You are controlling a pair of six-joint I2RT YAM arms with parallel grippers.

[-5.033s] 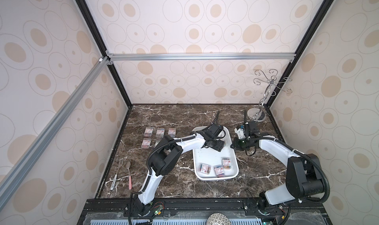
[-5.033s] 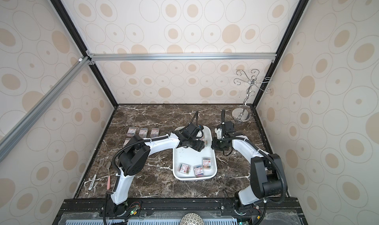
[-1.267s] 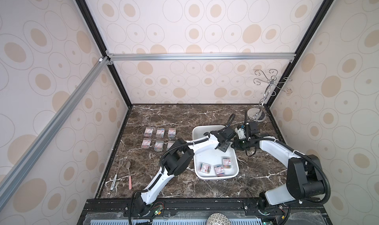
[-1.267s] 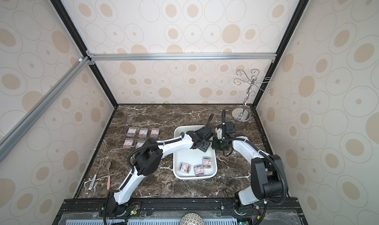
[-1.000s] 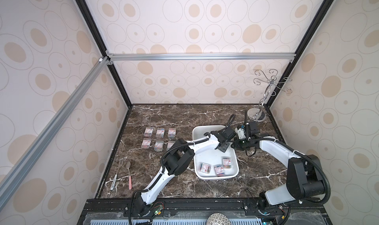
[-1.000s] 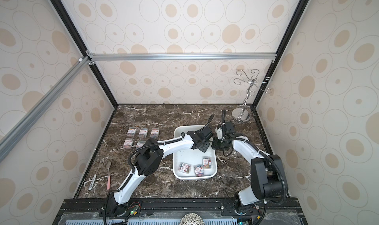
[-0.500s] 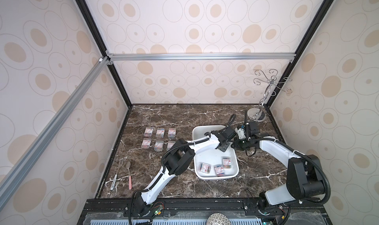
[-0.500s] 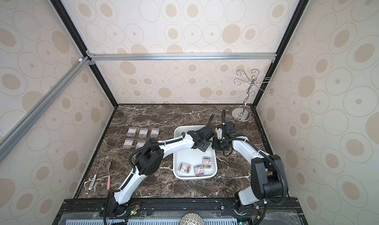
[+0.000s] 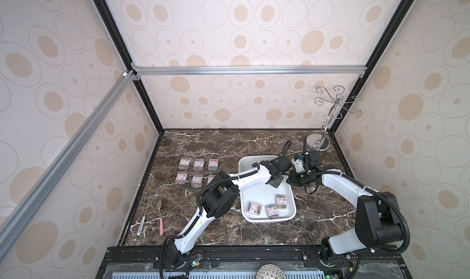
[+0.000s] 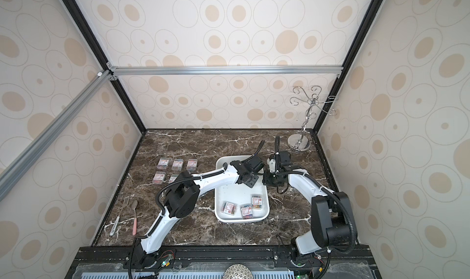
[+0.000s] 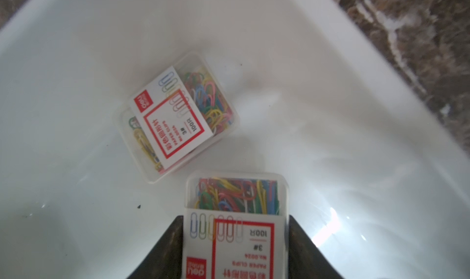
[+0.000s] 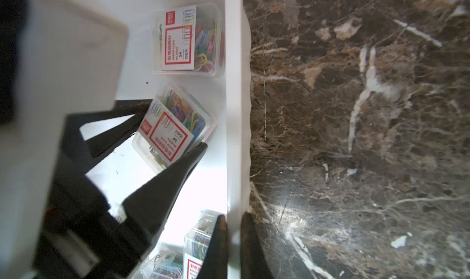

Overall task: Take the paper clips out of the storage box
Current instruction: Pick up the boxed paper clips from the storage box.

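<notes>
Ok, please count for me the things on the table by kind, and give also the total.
White storage tray: 1
Boxes of paper clips: 11 (6 on the marble table, 5 in the tray, counting the held box and its neighbour)
White-handled fork: 1
Pink-handled spoon: 1
Chrome hook stand: 1
Total: 15

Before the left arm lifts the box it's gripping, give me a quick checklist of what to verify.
1. Left gripper jaws closed on both sides of the held paper clip box: ok.
2. Right gripper jaws pinching the storage box rim: ok.
3. Neighbouring box apart from the held one: ok.
4. Held box off the storage box floor: cannot tell.
5. Next spot beside the laid-out boxes, partly behind the left arm: cannot tell.
</notes>
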